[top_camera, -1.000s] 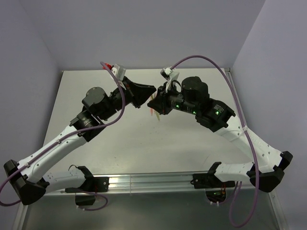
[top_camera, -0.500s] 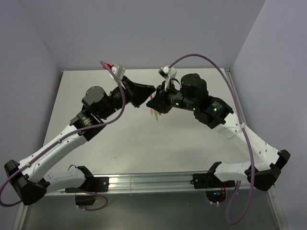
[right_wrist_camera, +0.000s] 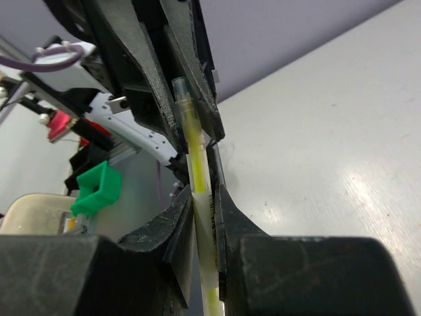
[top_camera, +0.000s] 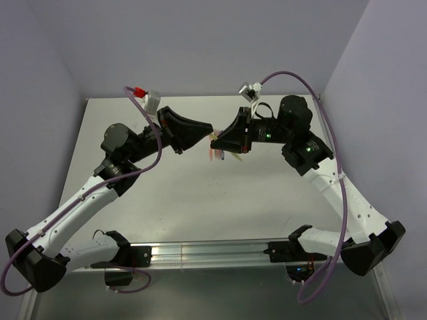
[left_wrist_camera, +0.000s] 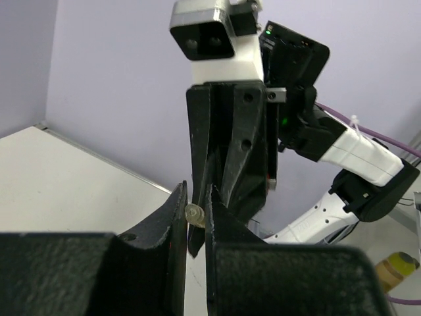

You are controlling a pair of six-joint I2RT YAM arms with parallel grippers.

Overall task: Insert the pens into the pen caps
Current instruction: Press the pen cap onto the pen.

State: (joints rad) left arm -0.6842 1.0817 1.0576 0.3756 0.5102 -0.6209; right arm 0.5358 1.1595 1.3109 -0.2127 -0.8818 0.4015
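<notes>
Above the table, far-centre, off its surface:
- Left gripper: fingers pinched on a small pale pen cap, seen end-on.
- Right gripper: tip to tip with the left, fingers clamped on a yellow pen. The pen's free end reaches the left fingers.
- Loose pens: on the table, directly beneath.

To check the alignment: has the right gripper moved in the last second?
Yes. The right gripper swung its rear end rightward, toward the far right corner of the table; its tip stayed almost in place.
</notes>
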